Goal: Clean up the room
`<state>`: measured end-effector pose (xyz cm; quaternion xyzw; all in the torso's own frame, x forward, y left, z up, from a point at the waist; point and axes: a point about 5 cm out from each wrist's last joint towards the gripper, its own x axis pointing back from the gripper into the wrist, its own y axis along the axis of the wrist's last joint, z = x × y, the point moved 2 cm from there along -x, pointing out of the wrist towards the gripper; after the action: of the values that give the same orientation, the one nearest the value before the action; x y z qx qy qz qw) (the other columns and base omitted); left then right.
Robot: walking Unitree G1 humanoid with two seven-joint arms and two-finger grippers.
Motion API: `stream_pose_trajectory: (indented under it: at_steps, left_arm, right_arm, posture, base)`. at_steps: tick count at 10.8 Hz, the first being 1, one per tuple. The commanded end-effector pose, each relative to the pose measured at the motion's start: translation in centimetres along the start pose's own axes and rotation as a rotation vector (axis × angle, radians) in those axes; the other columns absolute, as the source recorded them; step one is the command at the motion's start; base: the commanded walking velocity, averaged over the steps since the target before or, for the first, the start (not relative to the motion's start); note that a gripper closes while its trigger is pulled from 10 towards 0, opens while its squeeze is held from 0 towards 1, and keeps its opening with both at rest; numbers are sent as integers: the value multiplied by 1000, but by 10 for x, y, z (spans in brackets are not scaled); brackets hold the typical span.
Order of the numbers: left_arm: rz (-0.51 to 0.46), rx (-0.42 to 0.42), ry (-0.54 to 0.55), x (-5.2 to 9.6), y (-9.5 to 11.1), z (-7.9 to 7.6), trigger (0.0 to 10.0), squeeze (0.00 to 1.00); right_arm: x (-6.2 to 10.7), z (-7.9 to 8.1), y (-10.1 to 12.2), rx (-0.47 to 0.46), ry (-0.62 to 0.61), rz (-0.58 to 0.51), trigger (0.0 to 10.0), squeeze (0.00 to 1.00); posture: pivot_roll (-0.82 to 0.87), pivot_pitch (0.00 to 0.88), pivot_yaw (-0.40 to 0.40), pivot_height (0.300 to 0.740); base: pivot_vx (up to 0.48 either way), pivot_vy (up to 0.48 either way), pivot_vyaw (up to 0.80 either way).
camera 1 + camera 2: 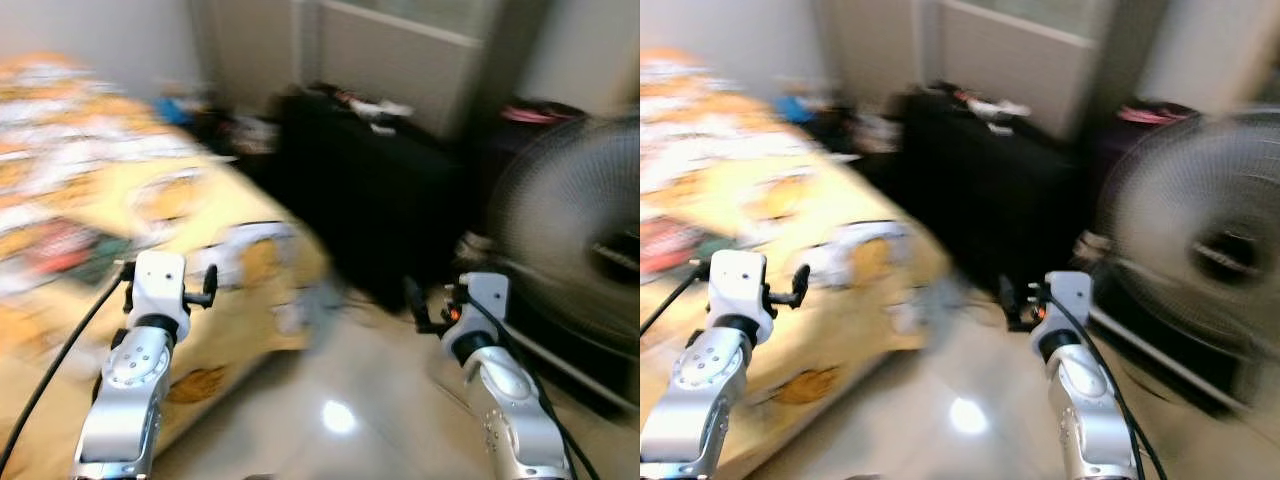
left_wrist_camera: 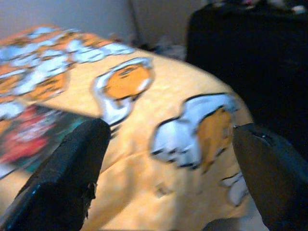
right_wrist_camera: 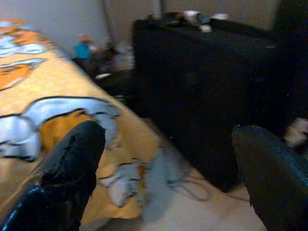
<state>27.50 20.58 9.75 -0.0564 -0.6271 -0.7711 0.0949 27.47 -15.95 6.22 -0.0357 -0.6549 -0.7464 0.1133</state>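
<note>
Both jaws stand released and empty: my left gripper (image 2: 168,178) shows its two black fingers (image 2: 62,178) spread wide above the bed (image 1: 90,210), and my right gripper (image 3: 168,178) shows the same wide gap while held over the floor (image 1: 340,400) near the bed's corner.

Left: the bed, covered in a yellow cartoon-print sheet (image 2: 159,96), carries a dark red-and-green flat item (image 2: 33,139), perhaps a book or packet; blur hides what it is. This is a likely thing to tidy, lying to the left of my left gripper.

Centre: a heap of small clutter (image 1: 230,125) sits on the floor between the bed and a black case (image 1: 370,190), which has more loose pieces on its top. A cable (image 3: 185,185) appears to lie on the floor at the case's foot.

Right: a standing fan (image 1: 575,230) is near my right arm.

Risks, as I judge them: the head views are smeared, so any reach begun now may miss. The right arm could strike the fan, and a foot could snag the cable.
</note>
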Motion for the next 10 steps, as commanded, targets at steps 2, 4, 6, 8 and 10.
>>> stream_pose_trajectory:
  at_steps: [2,4,6,8,10]
  left_arm:
    - [9,-5,-1,0,-1,-1,10000,0]
    - [9,-5,-2,0,-1,-2,10000,0]
    - [7,-5,0,0,-1,-1,10000,0]
    - [6,-5,-1,0,-1,-2,10000,0]
    - [0,-9,-3,-1,1,-2,10000,0]
  right_arm:
    - [0,-5,1,3,-18,-1,10000,0]
    - [0,-5,1,7,-18,-3,10000,0]
    - [-1,-4,2,12,-21,-6,10000,0]
    - [-2,-4,3,16,-23,-10,10000,0]
    - [-3,-4,6,8,-29,-19,10000,0]
  posture:
    - [-32,0,37,740]
    - [-32,0,37,740]
    - [-31,0,37,740]
    - [-31,0,37,740]
    - [-31,0,37,740]
  base:
    - [0,332,800]
    - [0,332,800]
    - [0,330,800]
    - [0,330,734]
    - [0,330,0]
